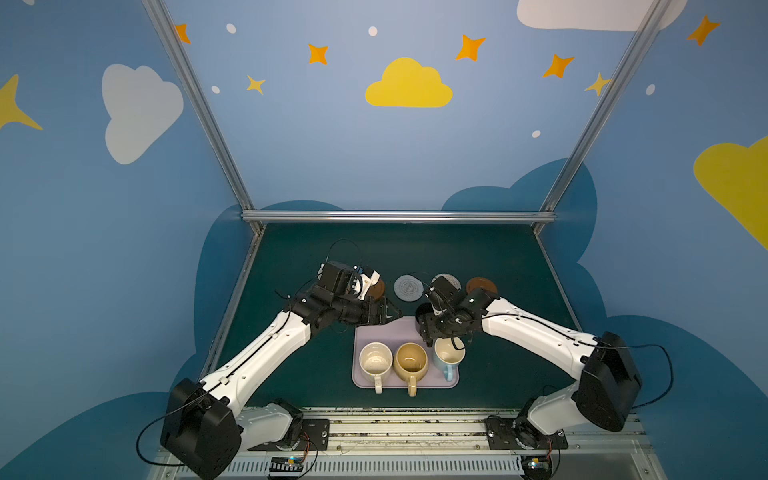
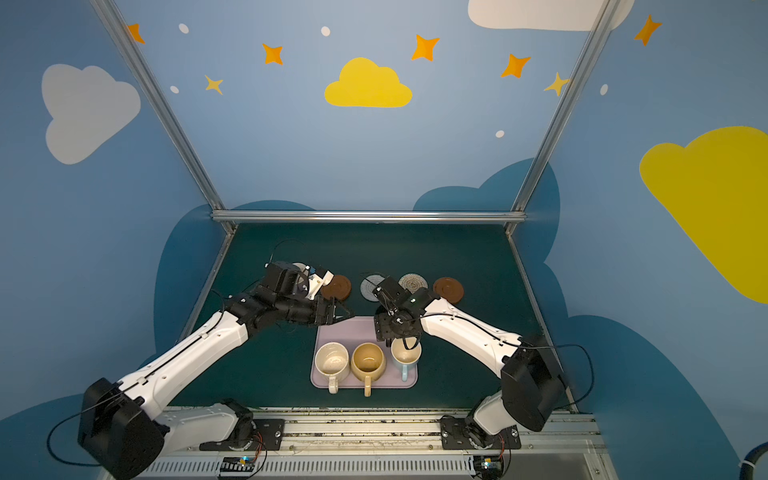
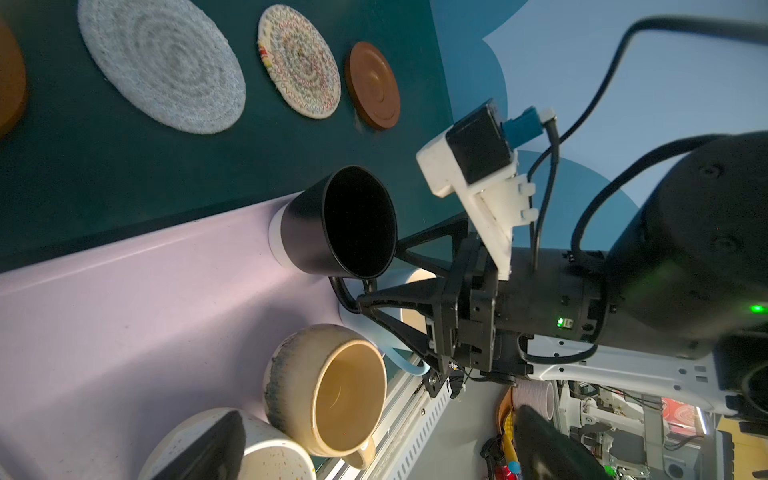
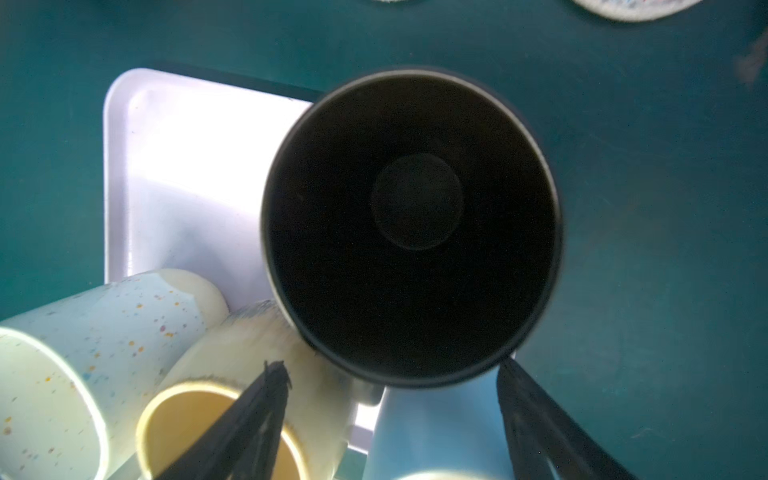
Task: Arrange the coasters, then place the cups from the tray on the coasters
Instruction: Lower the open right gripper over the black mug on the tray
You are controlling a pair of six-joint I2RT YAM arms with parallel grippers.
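1. Pickup is being started on the black mug (image 3: 307, 232) at the 1 o'clock corner of the tray (image 1: 386, 332).
2. Its handle (image 3: 338, 291) is being straddled by the right gripper (image 3: 380, 274), jaws apart.
3. The left gripper (image 1: 392, 314) is being held spread, empty.
4. Next, a firm handle clamp is being called for before transfer to the grey coaster (image 1: 408, 287) at 12 o'clock.

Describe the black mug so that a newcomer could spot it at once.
Find the lilac tray on the green table. The black mug stands at its far right corner, behind the light blue mug. Only it is black inside too.
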